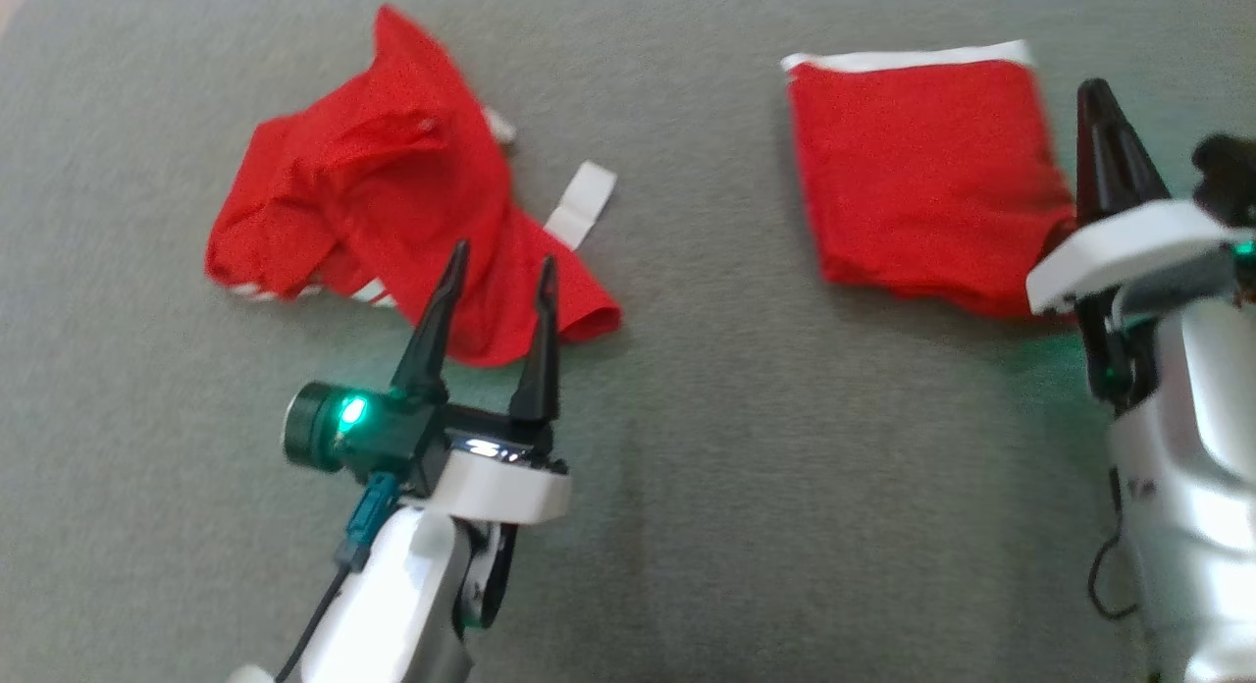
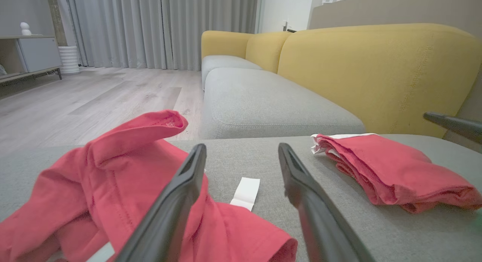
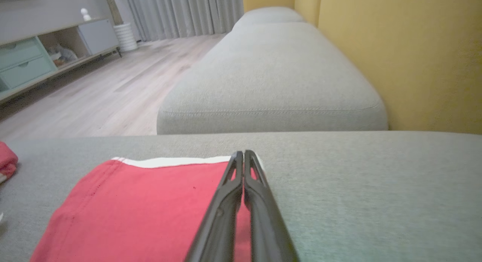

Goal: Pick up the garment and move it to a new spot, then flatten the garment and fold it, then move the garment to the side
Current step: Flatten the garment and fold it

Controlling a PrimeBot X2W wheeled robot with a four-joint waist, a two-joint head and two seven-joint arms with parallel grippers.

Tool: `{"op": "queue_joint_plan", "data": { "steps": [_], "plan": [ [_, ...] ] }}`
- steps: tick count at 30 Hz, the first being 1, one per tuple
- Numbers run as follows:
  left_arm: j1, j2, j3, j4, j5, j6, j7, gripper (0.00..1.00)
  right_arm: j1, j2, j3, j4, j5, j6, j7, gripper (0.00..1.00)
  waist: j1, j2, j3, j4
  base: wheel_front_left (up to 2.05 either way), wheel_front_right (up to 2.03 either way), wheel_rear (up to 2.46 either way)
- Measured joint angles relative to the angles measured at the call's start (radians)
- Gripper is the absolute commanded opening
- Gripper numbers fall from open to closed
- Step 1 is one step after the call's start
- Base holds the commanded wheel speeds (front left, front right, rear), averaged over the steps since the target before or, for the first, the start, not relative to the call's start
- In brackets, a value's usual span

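Left tool (image 1: 503, 253) is fully open and empty, at the near edge of the crumpled garment (image 1: 373, 192) on the cushion (image 1: 706, 447). Right tool (image 1: 1094, 94) is closed on nothing I can see, over the right edge of the folded garment (image 1: 922, 173). Risk: I pinch one layer only, so the crumpled garment lifts twisted; the right tool snags and opens the fold.

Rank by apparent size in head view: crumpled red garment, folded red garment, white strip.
1-2. crumpled red garment and folded red garment: look alike in area; the right end effector hides the folded one's edge, so unranked.
3. white strip: clearly smallest.
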Motion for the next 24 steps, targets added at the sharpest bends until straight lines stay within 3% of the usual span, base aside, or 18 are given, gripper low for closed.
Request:
{"op": "queue_joint_plan", "data": {
  "steps": [9,15,24],
  "plan": [
    [-0.046,-0.002,-0.041,-0.004,-0.023,0.02,0.0,1.0,-0.151,-0.012,0.059,0.367,-0.042,0.0,-0.052,0.0,-0.0002,0.0,0.065,0.091,0.0,0.0,0.0],
    [-0.046,-0.003,-0.037,-0.004,-0.021,0.022,0.0,1.0,-0.199,0.031,0.093,0.466,-0.05,0.0,-0.159,0.0,-0.0004,0.0,0.04,0.083,0.0,0.0,0.0],
    [-0.046,-0.003,-0.044,-0.012,-0.015,0.022,0.0,1.0,-0.242,0.059,0.163,0.599,-0.03,0.0,-0.187,0.0,-0.0004,0.0,0.036,0.104,0.0,0.0,0.0]
  ]
}}
